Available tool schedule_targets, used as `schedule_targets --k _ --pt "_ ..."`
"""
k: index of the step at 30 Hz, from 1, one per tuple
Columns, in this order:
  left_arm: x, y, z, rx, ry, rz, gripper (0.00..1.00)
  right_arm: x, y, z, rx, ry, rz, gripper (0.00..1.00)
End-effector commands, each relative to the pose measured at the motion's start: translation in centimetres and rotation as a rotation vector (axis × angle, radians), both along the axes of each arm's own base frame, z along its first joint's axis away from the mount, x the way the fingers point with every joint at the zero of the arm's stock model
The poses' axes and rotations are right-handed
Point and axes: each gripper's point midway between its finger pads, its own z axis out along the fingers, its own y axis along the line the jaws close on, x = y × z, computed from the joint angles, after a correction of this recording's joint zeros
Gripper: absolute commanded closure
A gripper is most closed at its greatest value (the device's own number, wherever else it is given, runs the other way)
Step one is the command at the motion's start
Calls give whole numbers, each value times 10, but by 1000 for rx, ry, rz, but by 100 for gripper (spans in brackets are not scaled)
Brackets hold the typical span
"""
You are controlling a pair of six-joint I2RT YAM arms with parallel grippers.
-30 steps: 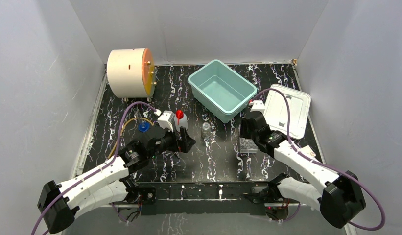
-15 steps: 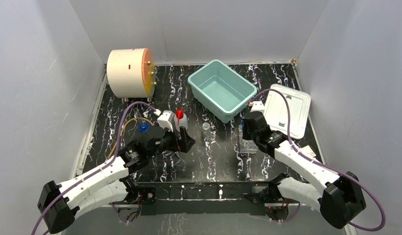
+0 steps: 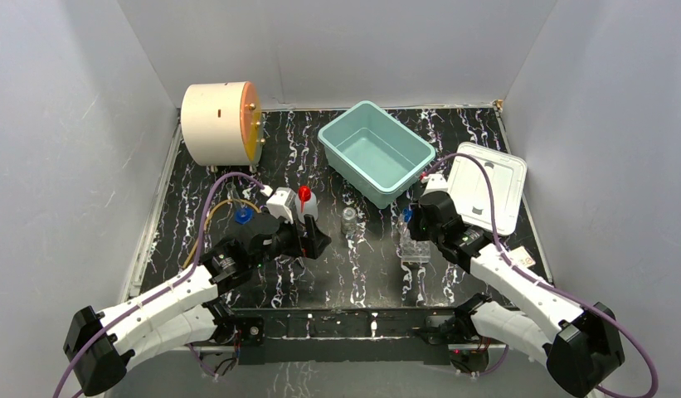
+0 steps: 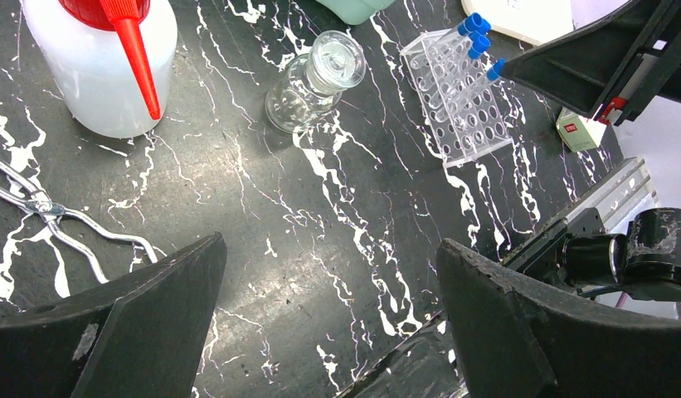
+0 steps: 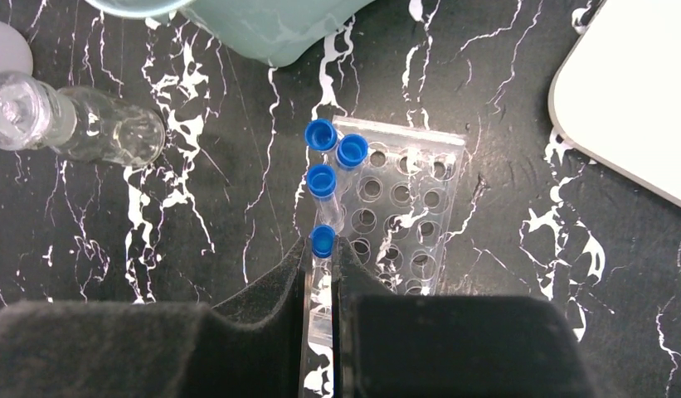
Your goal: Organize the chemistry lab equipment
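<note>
My right jaws pinch a blue-capped tube [image 5: 323,241] at the edge of the rack [image 5: 403,207], and my left jaws hang spread wide over the counter [image 4: 262,232] near the bottle [image 4: 88,75].

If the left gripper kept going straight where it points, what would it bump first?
Probably the clear glass vial, ahead of the open left gripper; depth is hard to judge.

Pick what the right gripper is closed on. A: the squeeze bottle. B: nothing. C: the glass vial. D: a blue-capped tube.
D: in the right wrist view the right gripper pinches a blue-capped tube at the edge of the clear rack.
</note>
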Motion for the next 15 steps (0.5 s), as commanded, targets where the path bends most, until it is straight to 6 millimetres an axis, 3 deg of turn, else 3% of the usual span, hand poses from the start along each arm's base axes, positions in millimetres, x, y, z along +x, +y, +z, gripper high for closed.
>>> schedule_targets --k 1,6,15 --pt "0 2 2 -8 -17 -3 2 -9 6 -5 22 22 49 86" --pt "-1 3 3 -8 -17 -2 2 -16 9 -16 23 55 81 85" --pt "-1 1 3 -15 -13 -7 2 -21 11 -12 44 33 114 82"
